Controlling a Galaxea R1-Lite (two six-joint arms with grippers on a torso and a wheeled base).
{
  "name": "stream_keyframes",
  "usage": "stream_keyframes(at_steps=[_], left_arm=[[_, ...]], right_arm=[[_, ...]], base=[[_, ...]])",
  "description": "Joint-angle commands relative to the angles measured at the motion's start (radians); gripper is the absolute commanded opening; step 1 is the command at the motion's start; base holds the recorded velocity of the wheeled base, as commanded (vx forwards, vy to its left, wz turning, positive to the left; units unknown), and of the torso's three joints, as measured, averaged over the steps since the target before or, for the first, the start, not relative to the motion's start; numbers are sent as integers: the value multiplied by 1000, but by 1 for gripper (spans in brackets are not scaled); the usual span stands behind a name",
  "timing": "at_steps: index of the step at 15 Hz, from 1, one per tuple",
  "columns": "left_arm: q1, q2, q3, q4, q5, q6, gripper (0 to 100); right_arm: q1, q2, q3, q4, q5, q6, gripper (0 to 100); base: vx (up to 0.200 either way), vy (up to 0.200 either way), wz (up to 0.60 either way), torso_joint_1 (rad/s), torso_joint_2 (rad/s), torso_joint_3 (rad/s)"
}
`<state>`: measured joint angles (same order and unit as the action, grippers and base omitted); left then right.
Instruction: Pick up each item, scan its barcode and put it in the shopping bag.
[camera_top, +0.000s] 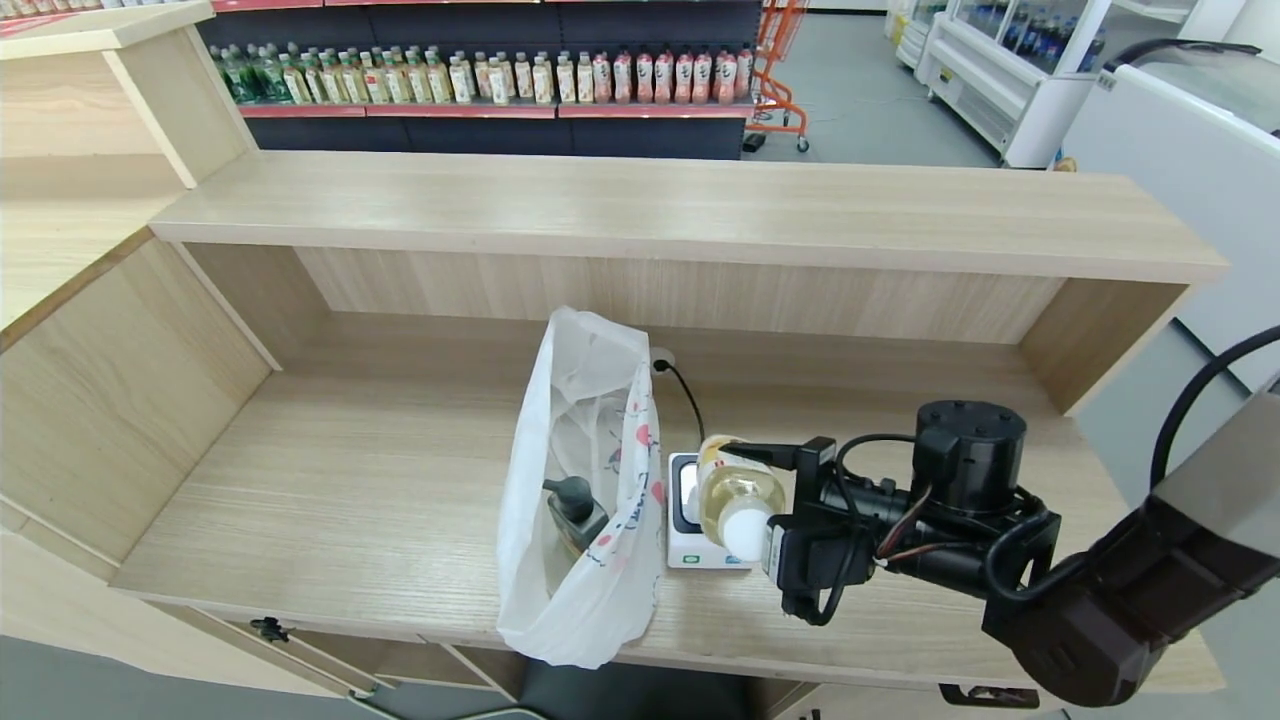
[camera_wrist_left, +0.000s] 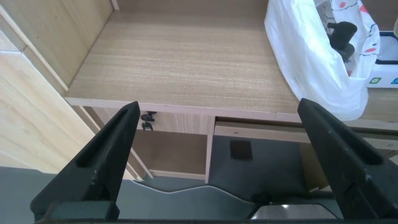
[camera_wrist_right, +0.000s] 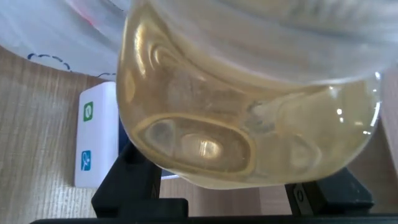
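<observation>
Right gripper (camera_top: 768, 500) is clenched across a clear plastic bottle of pale yellow drink with a white cap (camera_top: 730, 490). It is held on its side just above the white box-shaped barcode scanner (camera_top: 700, 555), cap toward the robot. Left gripper (camera_wrist_left: 219, 112) is held above the front edge of the light wooden counter (camera_wrist_left: 186, 56), its 2 fingers spread wide with nothing between them. Just beside the scanner, on the robot's left, a white translucent plastic shopping bag (camera_top: 535, 520) is stood at that front edge, with 1 dark item (camera_top: 575, 505) lodged inside. Scanning is judged to be the step in hand. 2 risks are noted. The smooth round bottle could be twisted or lost in the grasp. The limp, partly collapsed bag mouth could be snagged during insertion, and the bag, slightly overhanging the edge, dragged off.
</observation>
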<state>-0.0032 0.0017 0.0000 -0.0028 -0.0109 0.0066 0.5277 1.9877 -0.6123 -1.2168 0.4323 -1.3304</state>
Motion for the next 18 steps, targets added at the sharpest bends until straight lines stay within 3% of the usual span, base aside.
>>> stream_keyframes(at_steps=[1, 18], left_arm=[[0, 0, 0, 0, 0, 0, 100], [0, 0, 0, 0, 0, -4, 100]], right_arm=[[2, 31, -1, -3, -1, -4, 0], [-2, 143, -14, -135, -17, -9, 0]], base=[[0, 0, 0, 0, 0, 0], [0, 0, 0, 0, 0, 0]])
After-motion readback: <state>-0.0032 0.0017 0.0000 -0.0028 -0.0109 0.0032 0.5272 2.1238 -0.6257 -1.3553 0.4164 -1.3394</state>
